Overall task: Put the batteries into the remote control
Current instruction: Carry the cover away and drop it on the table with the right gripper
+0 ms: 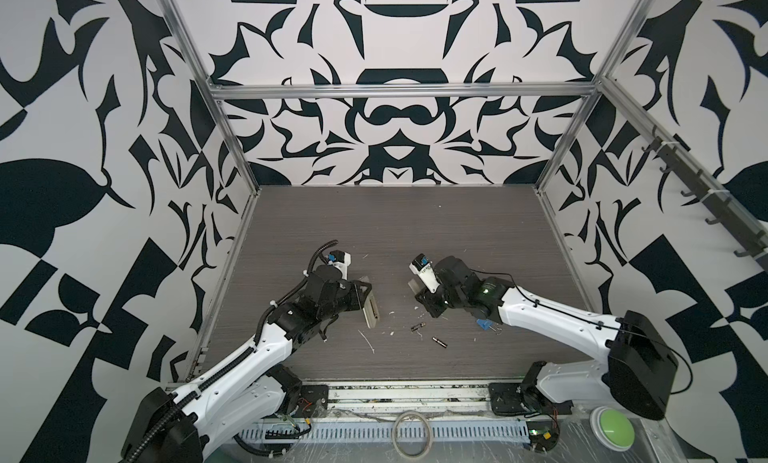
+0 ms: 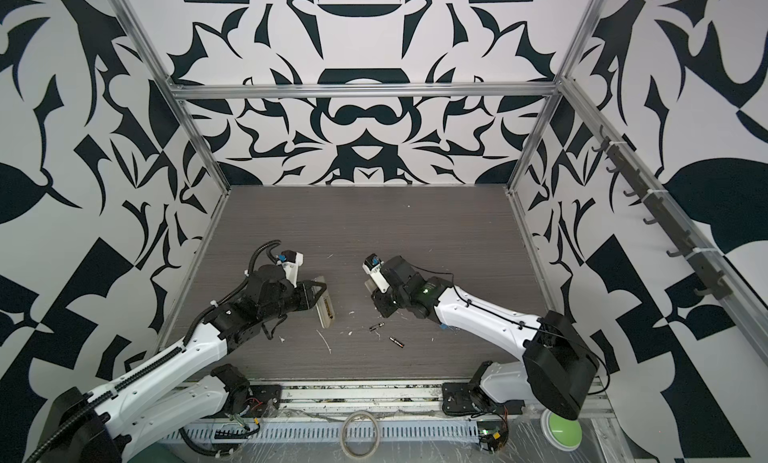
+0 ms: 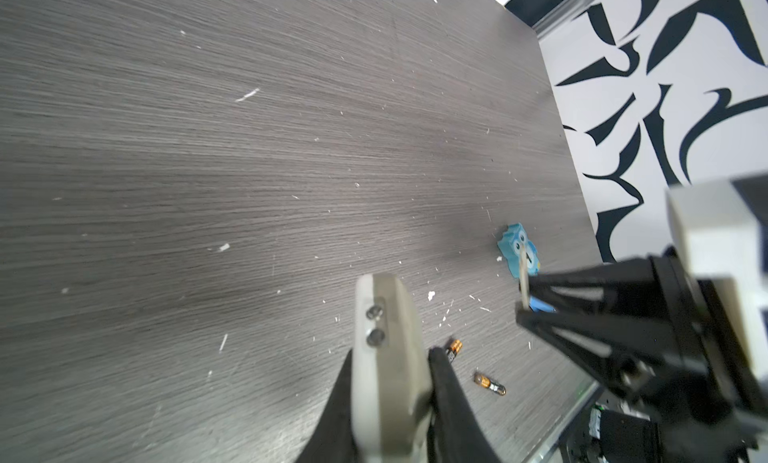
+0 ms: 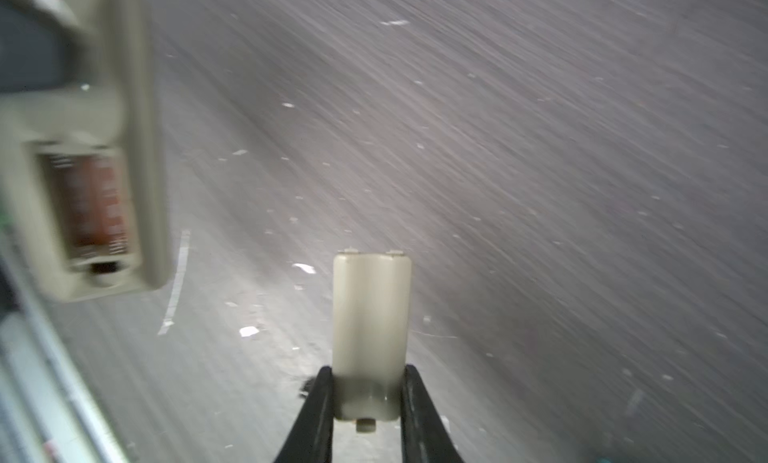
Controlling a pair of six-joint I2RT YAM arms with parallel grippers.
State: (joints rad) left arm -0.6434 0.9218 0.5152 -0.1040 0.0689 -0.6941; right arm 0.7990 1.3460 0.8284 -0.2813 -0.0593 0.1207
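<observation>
My left gripper (image 1: 365,298) is shut on the remote control (image 1: 372,311), a beige-grey slab held on edge above the table, also in the left wrist view (image 3: 388,357). In the right wrist view the remote control (image 4: 141,149) shows its open battery bay (image 4: 87,203), whose blurred inside looks brown. My right gripper (image 4: 368,371) is shut on a small beige battery cover (image 4: 370,315) and hovers to the right of the remote. The two batteries (image 1: 417,326) (image 1: 439,342) lie loose on the table between the arms, nearer the front; the left wrist view shows both (image 3: 454,348) (image 3: 490,384).
A blue owl figure (image 1: 483,324) sits on the table under the right arm. White debris flecks and a curved white strip (image 1: 367,341) litter the dark wood-grain tabletop (image 1: 395,232). A green button (image 1: 611,427) and a cable loop (image 1: 411,434) lie beyond the front rail.
</observation>
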